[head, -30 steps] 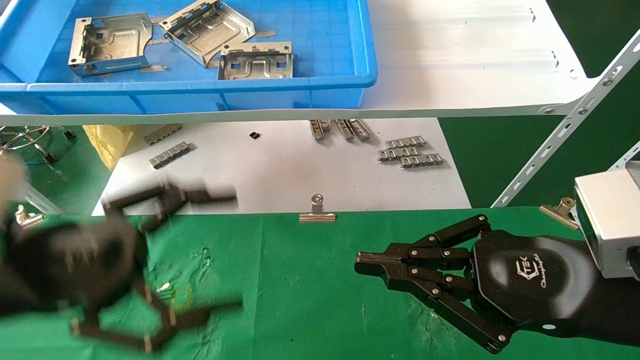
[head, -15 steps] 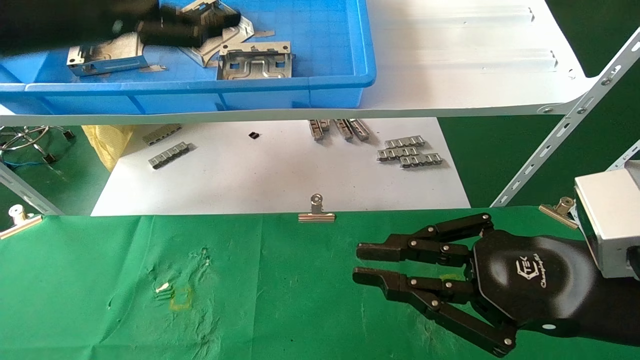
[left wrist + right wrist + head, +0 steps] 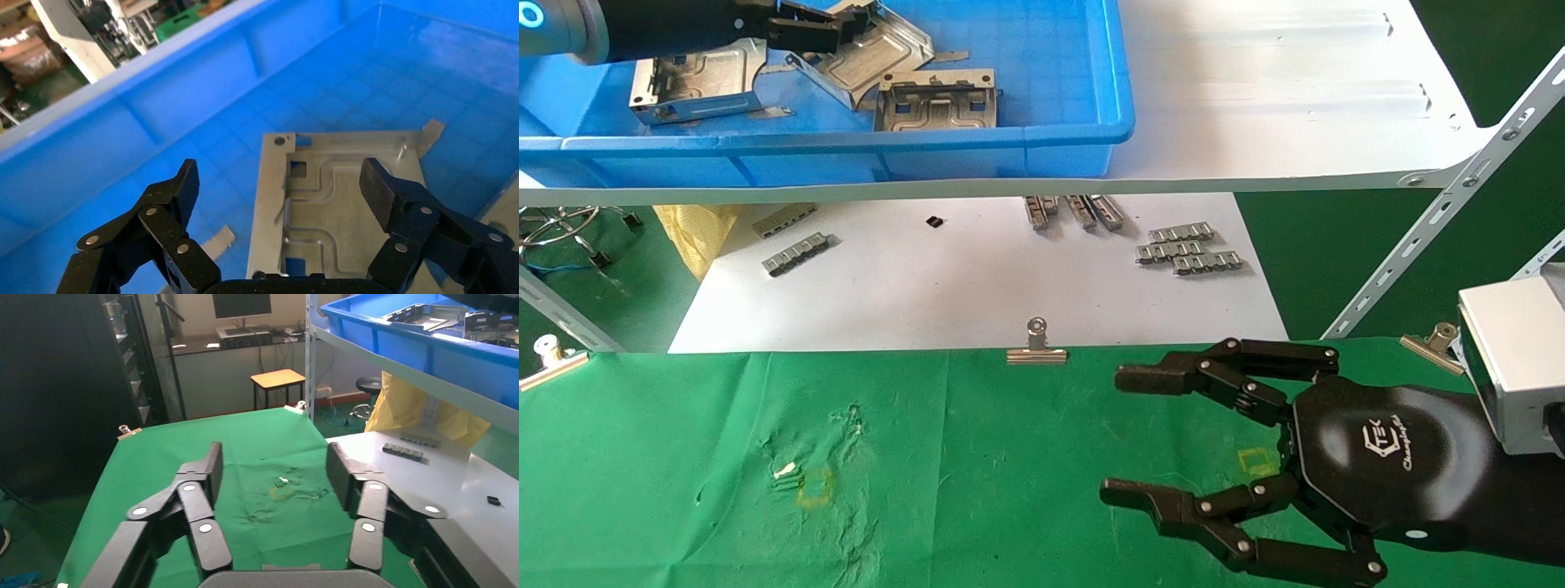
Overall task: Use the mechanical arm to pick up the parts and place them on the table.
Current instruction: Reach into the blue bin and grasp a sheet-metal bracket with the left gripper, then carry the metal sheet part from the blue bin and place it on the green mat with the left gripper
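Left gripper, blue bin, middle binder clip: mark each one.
left gripper [image 3: 281, 190]: left wrist view, midway between its fingertips.
blue bin [image 3: 846, 140]: head view, front rim.
middle binder clip [image 3: 1037, 354]: head view, its silver body.

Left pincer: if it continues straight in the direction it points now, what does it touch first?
Most likely the part lying flat in the blue bin. The open left pincer straddles one of its edges, though the remaining gap is unclear.

A blue bin [image 3: 1042, 135] sits on a white shelf board [image 3: 1271, 90]. Below it, grey ridged strips [image 3: 1189, 247] and a small black piece [image 3: 935, 220], perhaps a clip, lie on white sheet. A silver binder clip [image 3: 1036, 347] grips the cloth's edge.
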`<state>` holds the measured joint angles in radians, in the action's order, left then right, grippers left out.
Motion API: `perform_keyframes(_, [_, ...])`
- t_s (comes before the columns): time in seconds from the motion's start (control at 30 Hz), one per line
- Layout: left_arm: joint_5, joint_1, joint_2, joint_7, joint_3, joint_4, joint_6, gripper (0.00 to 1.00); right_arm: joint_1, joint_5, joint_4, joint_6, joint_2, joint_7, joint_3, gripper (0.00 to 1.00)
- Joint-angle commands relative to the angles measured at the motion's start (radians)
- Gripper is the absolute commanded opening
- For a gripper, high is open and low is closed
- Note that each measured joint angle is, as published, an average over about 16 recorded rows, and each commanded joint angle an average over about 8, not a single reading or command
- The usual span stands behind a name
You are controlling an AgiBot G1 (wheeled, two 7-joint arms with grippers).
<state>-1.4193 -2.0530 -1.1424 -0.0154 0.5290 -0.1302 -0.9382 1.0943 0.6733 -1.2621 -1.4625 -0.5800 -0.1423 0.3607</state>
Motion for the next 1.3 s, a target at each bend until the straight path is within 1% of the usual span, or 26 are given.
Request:
perform_keyframes(0.03, [-0.010, -0.015, -0.012, -0.006, 0.006, 0.037, 0.006, 0.00, 0.000, 0.000, 0.000, 0.000, 0.000, 0.000, 0.000, 1.00])
perform_keyframes(0.4, [-0.003, -0.022, -0.025, -0.023, 0.000, 0.106, 0.064, 0.00, 0.000, 0.000, 0.000, 0.000, 0.000, 0.000, 0.000, 1.00])
perform_keyframes(0.73, [0.016, -0.007, -0.029, -0.007, -0.013, 0.135, 0.104, 0.00, 0.000, 0.000, 0.000, 0.000, 0.000, 0.000, 0.000, 1.00])
perform_keyframes(1.07, [0.020, -0.006, -0.030, -0.009, -0.016, 0.129, 0.116, 0.00, 0.000, 0.000, 0.000, 0.000, 0.000, 0.000, 0.000, 1.00])
perform_keyframes(1.3, [0.042, -0.006, -0.023, -0.023, -0.031, 0.116, 0.102, 0.00, 0.000, 0.000, 0.000, 0.000, 0.000, 0.000, 0.000, 1.00])
